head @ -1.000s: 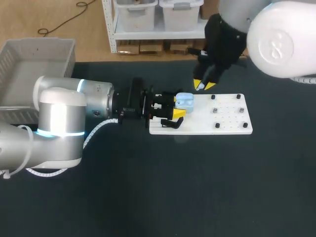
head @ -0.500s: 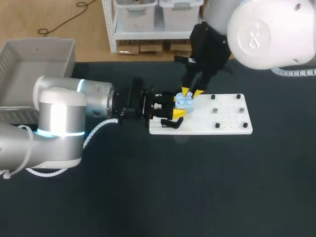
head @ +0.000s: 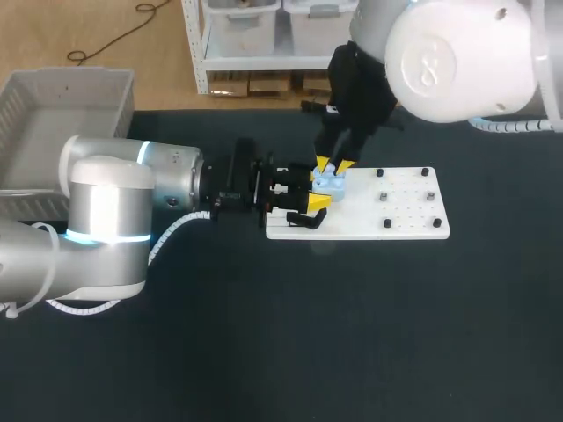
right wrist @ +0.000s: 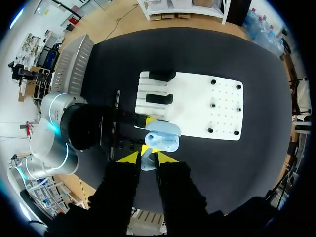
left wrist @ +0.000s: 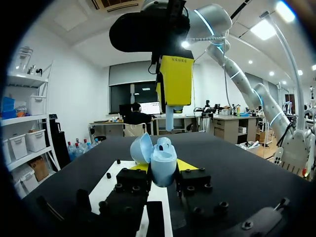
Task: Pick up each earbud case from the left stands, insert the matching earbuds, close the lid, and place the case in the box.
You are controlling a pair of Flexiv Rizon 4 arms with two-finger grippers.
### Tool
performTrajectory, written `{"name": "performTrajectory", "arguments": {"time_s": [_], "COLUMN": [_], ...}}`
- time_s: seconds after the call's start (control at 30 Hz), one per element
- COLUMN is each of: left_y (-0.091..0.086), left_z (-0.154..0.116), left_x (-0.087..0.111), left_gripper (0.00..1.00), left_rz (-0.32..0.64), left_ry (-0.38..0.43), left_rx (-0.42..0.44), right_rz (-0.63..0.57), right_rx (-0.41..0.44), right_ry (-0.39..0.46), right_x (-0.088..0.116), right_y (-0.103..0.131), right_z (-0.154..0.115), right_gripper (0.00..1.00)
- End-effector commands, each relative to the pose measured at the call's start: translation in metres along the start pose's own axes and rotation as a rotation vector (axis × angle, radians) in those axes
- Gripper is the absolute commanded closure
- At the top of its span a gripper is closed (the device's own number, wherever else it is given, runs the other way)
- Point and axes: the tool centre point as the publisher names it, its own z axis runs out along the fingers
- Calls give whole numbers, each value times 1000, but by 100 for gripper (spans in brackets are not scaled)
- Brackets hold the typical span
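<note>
1. The case, pale blue with its lid swung open, stands upright between the fingers of my left claw. It sits over the board's near-left end.
2. My left claw is closed on the case, with a yellow pad pressed to each side. The arm comes in low and level from the left.
3. My right claw hangs straight above the open case with its tips pointing down. In the head view those tips are right at the case's top.
4. The right claw's fingers are nearly together, pinching a small pale earbud. Its stem hangs down just above the case's cavity. I cannot tell whether it touches.
5. The white board lies flat on the dark table. Two black stands sit at its left end and small pegs are scattered over its right half.
6. The grey box sits at the table's far-left corner, well apart from the board.
</note>
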Motion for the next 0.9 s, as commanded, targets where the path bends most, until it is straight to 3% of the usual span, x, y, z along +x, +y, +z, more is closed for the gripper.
{"name": "performTrajectory", "arguments": {"time_s": [0.03,0.27,0.57,0.9], "left_y": [0,0,0,0], "left_z": [0,0,0,0], "left_x": [0,0,0,0], "left_gripper": [100,100,100,100], "left_rz": [0,0,0,0], "left_ry": [2,2,2,2], "left_rx": [1,1,1,1], "right_rz": [0,0,-116,-165], "right_rx": [-1,-1,46,28], "right_ry": [-5,-5,54,87], "right_x": [2,2,0,-7], "right_y": [-1,-1,7,-3], "right_z": [0,0,8,14], "right_gripper": [100,100,100,100]}}
